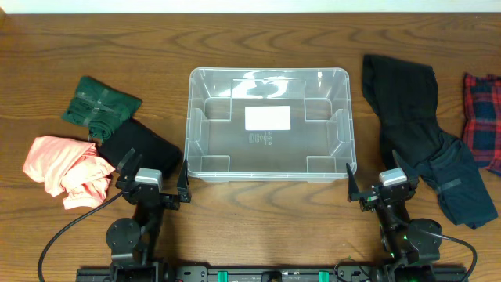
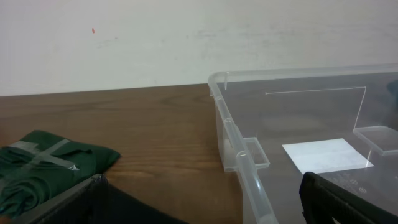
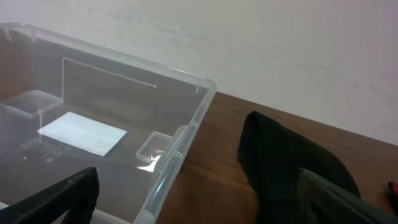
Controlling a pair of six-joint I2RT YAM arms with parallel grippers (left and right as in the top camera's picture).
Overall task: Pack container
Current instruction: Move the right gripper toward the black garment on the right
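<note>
Right now your left gripper (image 1: 156, 175) sits at 7 o'clock of the container (image 1: 268, 71), jaws wide apart. Your right gripper (image 1: 378, 178) is at 5 o'clock of it, jaws spread too. The container stands mid-table, upright, white label (image 1: 268, 117) on its base. At its 9 o'clock: green cloth (image 1: 100, 104), black cloth (image 1: 142, 145), pink cloth (image 1: 66, 167). At 3 o'clock: dark garments (image 1: 411, 117), then plaid cloth (image 1: 483, 117).

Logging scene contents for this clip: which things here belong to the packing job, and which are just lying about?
Job: container; probably for packing, green garment, black garment and pink garment at left, dark clothes and plaid cloth at right.
Just there: wooden table; white wall.
</note>
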